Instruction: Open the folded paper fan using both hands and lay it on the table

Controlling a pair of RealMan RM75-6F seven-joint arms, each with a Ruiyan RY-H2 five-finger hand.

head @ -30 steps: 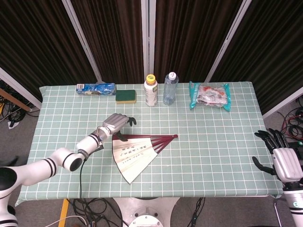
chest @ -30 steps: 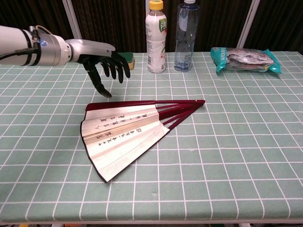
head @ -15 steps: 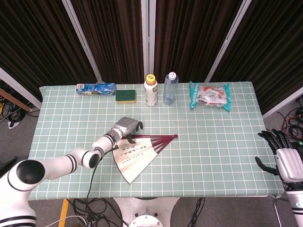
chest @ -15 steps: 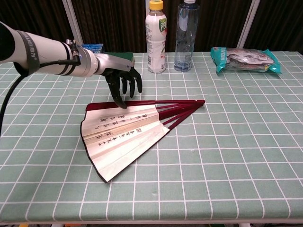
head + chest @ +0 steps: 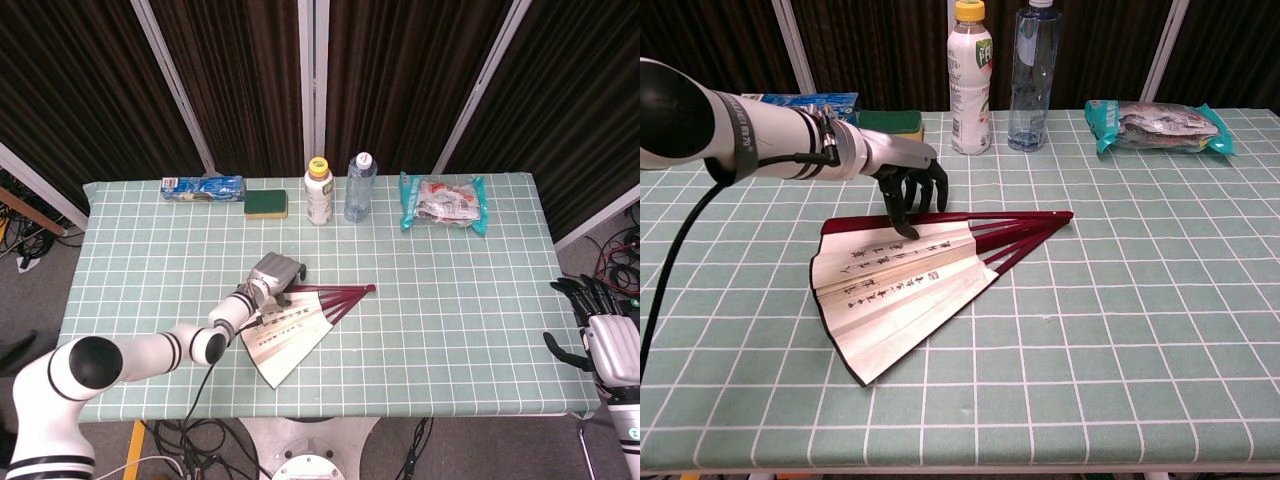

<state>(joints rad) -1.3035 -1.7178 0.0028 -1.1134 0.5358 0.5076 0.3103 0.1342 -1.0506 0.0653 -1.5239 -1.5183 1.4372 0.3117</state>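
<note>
The paper fan (image 5: 285,330) lies partly spread on the green checked table (image 5: 450,330), cream leaf with writing facing up and dark red ribs meeting at a pivot on its right (image 5: 1065,215). My left hand (image 5: 272,275) hangs over the fan's upper edge with fingers pointing down. In the chest view the left hand (image 5: 910,180) has its fingertips (image 5: 910,228) touching the top of the fan (image 5: 895,285) leaf near the upper rib. My right hand (image 5: 605,335) hovers beyond the table's right edge, fingers spread, holding nothing.
Along the far edge stand a yellow-capped bottle (image 5: 319,192) and a clear water bottle (image 5: 360,188). A teal snack packet (image 5: 443,203) lies to their right; a green sponge (image 5: 266,204) and a blue packet (image 5: 203,187) lie to their left.
My left hand has moved right and down from beside the fan onto its upper edge. The fan has not shifted. The right hand has drifted slightly further right and down.
</note>
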